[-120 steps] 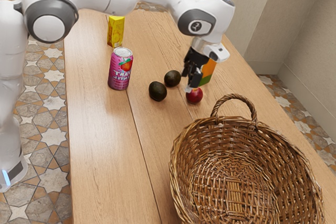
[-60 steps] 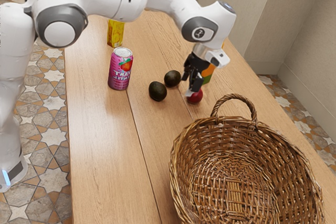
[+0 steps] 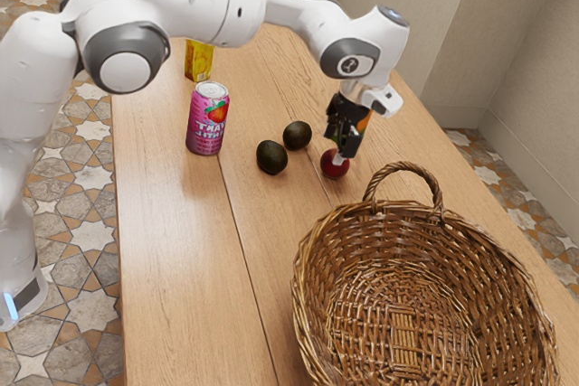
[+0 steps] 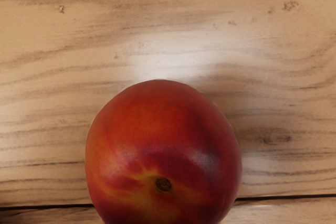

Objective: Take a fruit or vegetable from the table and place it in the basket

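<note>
I hold my black two-finger gripper (image 3: pixel 340 156) at the round red-and-yellow fruit (image 3: pixel 331 167) on the pale wooden table (image 3: pixel 172 250), apparently to line up a grasp | open or closed: I can't tell | brown wicker basket (image 3: pixel 522 268) sits near, mouth up to receive it

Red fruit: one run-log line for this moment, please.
gripper: at red fruit | red fruit: on table | basket: no fruit visible inside | two avocados: on table

The wrist view crops the red fruit (image 4: pixel 163 145), the exterior view the basket (image 3: pixel 312 287). The arm (image 3: pixel 208 6) hides the yellow carton's (image 3: pixel 198 62) top.
</note>
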Controlling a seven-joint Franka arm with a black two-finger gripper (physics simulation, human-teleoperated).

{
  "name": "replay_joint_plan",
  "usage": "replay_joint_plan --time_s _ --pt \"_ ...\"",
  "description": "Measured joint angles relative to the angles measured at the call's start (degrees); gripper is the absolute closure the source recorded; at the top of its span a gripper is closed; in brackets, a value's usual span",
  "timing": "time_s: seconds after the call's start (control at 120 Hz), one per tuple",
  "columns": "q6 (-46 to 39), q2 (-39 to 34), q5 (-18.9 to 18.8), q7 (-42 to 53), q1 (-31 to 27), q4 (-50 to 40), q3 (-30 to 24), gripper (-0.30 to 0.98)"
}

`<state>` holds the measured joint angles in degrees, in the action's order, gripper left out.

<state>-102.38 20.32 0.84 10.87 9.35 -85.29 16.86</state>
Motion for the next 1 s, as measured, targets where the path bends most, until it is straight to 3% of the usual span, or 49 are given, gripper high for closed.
replay_joint_plan --time_s 1.0 --pt "-1.32 4.63 3.53 0.04 -0.82 0.01 0.10 0.02"
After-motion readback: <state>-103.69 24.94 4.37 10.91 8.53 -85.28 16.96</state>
